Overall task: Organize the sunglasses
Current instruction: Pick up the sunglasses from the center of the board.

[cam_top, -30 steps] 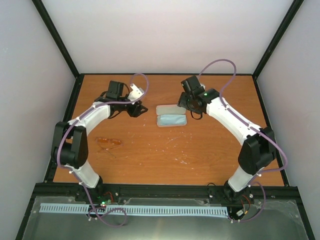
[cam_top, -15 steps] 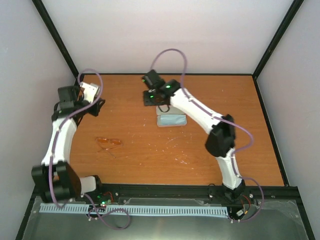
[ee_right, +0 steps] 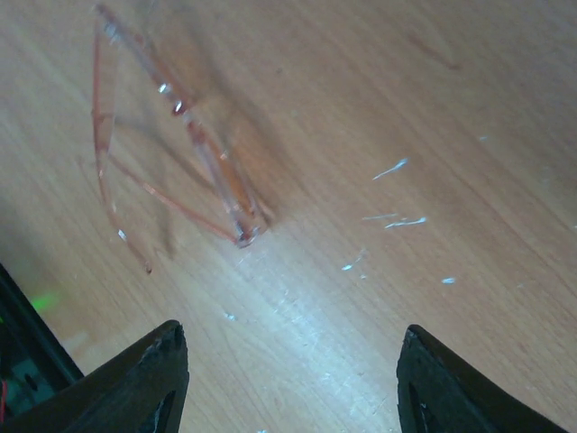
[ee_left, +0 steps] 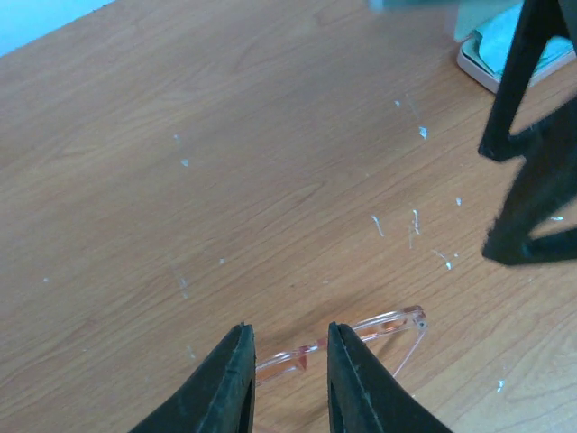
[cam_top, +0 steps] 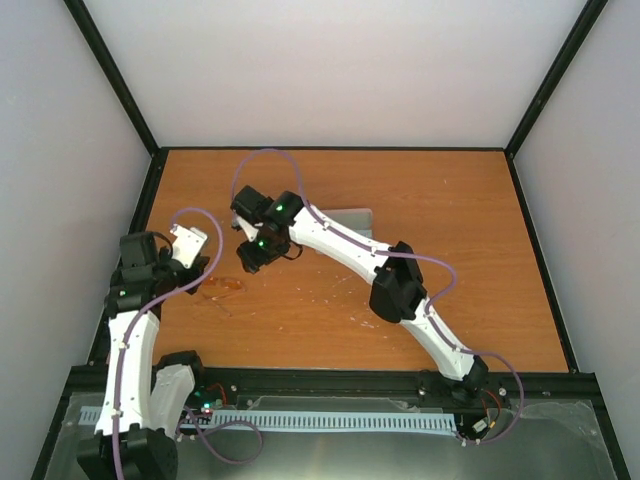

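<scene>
Behind left gripper, sunglasses (partly hidden)

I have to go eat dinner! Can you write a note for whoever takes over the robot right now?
Left gripper: fingers narrowly apart over the sunglasses, no grip visible.
Right gripper: fingers wide open, empty, near the sunglasses too.
Sunglasses lie on the table, apart from the case, which holds a blue cloth.
Done: nothing stored yet. Left: grasp the sunglasses, probably put them in the case.
</scene>
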Tool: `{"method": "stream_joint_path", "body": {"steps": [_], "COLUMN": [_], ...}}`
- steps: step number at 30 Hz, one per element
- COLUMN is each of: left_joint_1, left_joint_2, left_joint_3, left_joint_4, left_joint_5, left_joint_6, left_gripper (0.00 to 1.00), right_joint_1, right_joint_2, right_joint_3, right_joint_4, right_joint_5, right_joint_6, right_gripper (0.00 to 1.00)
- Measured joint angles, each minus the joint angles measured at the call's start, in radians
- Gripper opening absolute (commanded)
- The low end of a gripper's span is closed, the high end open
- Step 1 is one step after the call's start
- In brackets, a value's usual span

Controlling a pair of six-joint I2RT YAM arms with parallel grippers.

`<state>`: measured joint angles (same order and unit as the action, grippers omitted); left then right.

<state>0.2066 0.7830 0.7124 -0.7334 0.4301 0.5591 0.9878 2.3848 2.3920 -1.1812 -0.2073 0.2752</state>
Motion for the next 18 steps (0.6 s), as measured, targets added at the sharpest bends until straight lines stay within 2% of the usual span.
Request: {"method": "stream_joint_path", "body": {"steps": [9, 18], "left_joint_1": [0.000, 0.000], "left_joint_2": [-0.003, -0.002], "left_joint_3": [0.057, 0.112], "left_joint_4": [-0.007, -0.034], "left_joint_5": [-0.048, -0.053], "left_joint_6": [-0.011, -0.053], "left_gripper": [0.25, 0.26], "right_joint_1": [0.088, 0.106], "right_joint_2": [0.042, 0.068], "right_joint_3": [-0.009, -0.027], "right_joint_4": [0.000, 0.069], "right_joint_5": [-0.010, 0.018], "right_joint_6": [-0.105, -0.114], "right_gripper": [0.61, 0.60]}}
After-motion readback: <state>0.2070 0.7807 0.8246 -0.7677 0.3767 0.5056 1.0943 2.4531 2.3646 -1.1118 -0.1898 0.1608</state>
